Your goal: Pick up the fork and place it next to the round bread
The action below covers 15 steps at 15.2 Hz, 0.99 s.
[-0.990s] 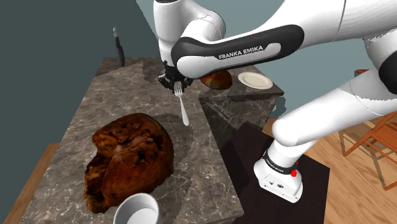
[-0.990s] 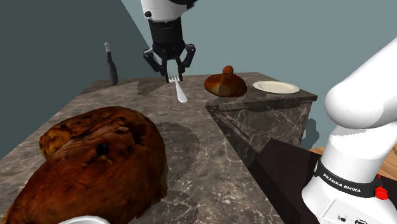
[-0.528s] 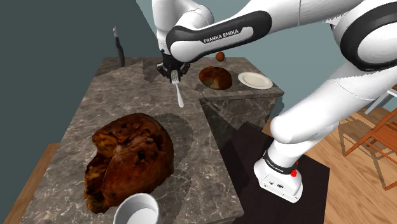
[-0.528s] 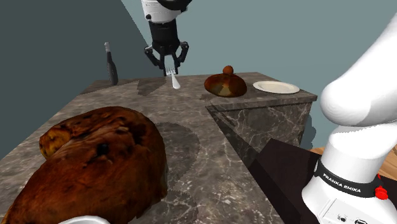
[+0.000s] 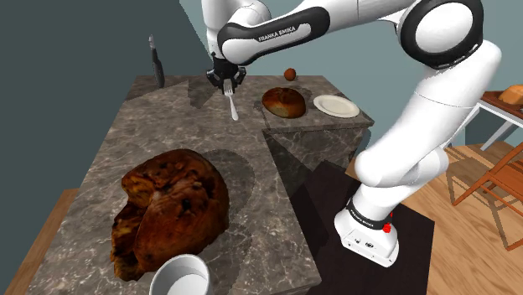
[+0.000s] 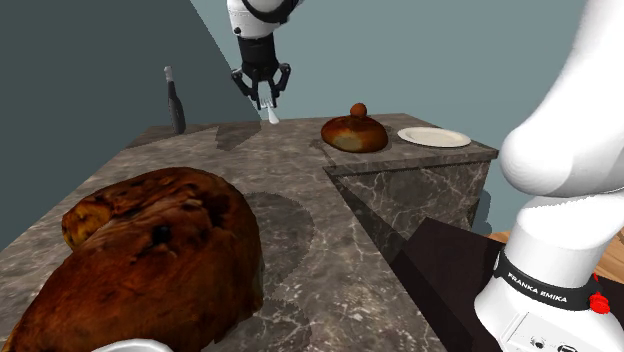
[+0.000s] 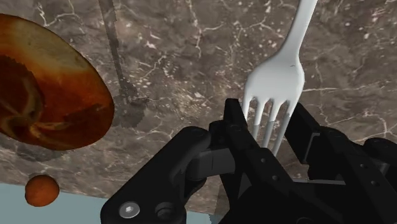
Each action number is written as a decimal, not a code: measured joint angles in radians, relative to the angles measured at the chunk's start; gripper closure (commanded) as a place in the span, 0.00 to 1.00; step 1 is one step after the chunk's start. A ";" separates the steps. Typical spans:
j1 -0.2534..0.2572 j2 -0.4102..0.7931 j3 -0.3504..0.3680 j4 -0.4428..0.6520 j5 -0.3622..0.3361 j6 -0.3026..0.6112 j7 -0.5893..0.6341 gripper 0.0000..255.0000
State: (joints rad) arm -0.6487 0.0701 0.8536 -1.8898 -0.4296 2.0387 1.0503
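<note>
Gripping the white fork (image 5: 231, 105) by its prongs, handle down, the claw (image 5: 226, 86) hovers near the round bread (image 5: 283, 101), on the shoulder view's left.

To me the fork (image 7: 280, 76) looks smooth, plain white; the surface (image 7: 191, 51) below the fork is dark, pale-veined marble; the round bread (image 7: 44, 89) beside the fork has a glossy brown crust; the jaws are matt black.

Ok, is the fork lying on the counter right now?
No, the fork hangs clasped in the tool, above the counter.
</note>
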 measured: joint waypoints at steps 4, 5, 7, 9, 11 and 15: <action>0.020 0.160 -0.031 0.157 -0.112 -0.050 -0.008 1.00; 0.035 0.203 -0.041 0.207 -0.139 -0.069 -0.009 1.00; 0.054 0.269 -0.061 0.282 -0.178 -0.090 -0.023 1.00; 0.073 0.340 -0.085 0.373 -0.213 -0.116 -0.051 1.00; 0.104 0.409 -0.107 0.462 -0.246 -0.141 -0.068 1.00; 0.110 0.440 -0.121 0.456 -0.268 -0.111 -0.056 1.00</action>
State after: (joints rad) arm -0.5387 0.5105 0.7331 -1.4334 -0.6981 1.9274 0.9940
